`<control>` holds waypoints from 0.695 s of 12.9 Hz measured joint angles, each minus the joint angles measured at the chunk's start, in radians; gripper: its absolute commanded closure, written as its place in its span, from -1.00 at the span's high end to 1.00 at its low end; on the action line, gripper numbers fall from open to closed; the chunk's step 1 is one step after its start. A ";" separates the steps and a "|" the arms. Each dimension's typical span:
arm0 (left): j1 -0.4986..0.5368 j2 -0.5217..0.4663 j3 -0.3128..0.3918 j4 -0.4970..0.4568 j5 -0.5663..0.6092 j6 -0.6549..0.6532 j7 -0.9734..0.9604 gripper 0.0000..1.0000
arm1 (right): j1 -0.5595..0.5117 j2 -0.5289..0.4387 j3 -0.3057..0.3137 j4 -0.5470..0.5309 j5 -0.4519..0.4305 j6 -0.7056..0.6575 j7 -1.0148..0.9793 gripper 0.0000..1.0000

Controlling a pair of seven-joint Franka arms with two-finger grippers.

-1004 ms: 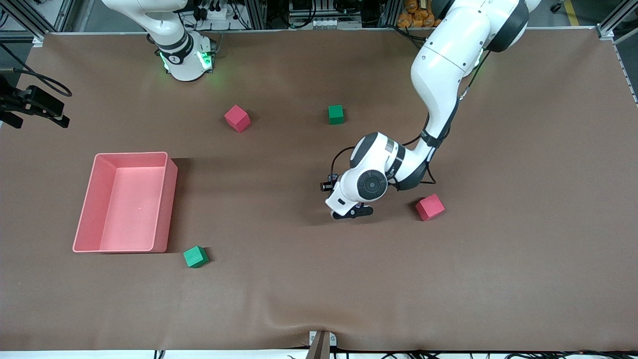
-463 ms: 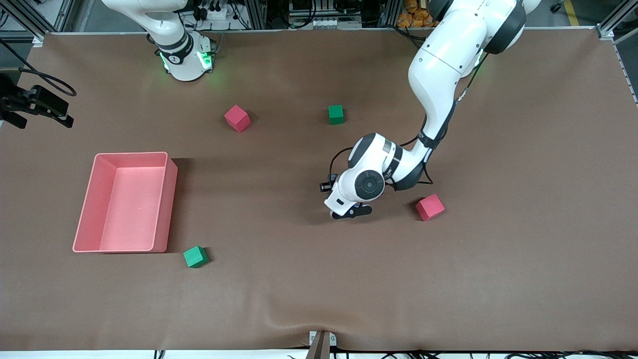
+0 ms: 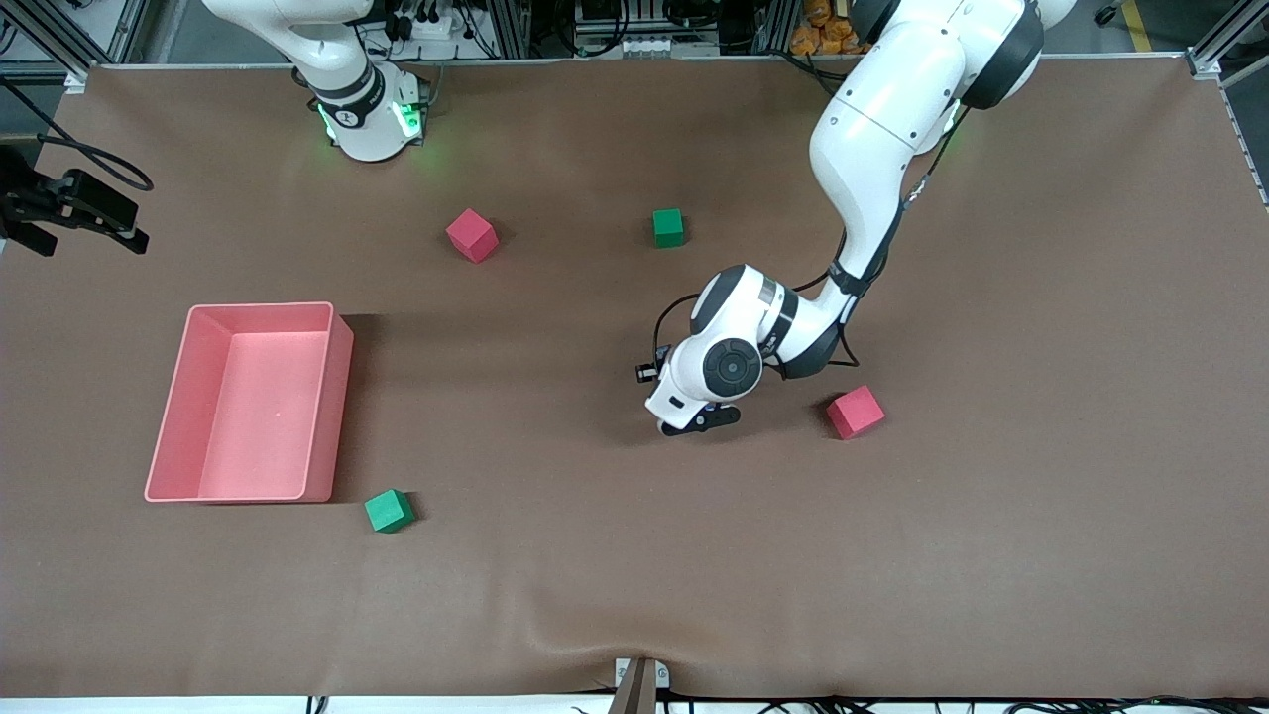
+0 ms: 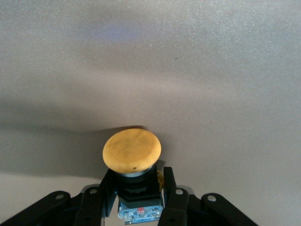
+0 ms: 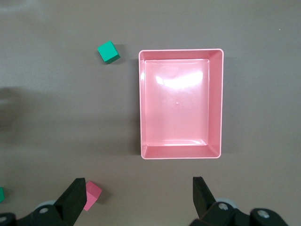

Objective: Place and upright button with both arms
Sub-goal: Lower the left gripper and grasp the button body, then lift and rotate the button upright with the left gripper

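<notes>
Left black two-finger gripper [image 3: 700,420] low over the brown table mat [image 3: 1041,516] near its middle, closed on the small push-button with the round orange cap and black blocky body [image 4: 132,153]; fingers [image 4: 169,188] clamped on the body, cap pointing away from the wrist. Hidden under the wrist in the front view. Pink foam cube [image 3: 856,412] just beside that gripper, toward the left arm's end. Right black two-finger gripper [image 5: 138,197] spread wide, empty, high over the pink rectangular plastic tray [image 3: 200,357], waiting. Green foam cube [image 3: 389,511] near the tray's corner, nearer the front camera.
</notes>
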 measured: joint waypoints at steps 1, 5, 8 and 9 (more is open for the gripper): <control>-0.001 0.000 0.000 0.002 0.000 0.000 -0.021 -1.00 | 0.000 0.000 0.000 0.000 0.000 0.000 0.000 1.00; -0.022 -0.007 0.000 0.033 0.000 0.004 -0.133 -1.00 | 0.000 0.000 -0.001 0.000 0.000 -0.001 0.000 1.00; -0.029 -0.033 0.000 0.045 0.007 0.013 -0.199 -1.00 | 0.000 0.000 -0.001 0.000 0.000 -0.002 0.000 1.00; -0.035 -0.043 0.000 0.045 0.034 0.019 -0.225 -1.00 | 0.000 0.000 -0.002 0.000 0.000 -0.002 0.000 1.00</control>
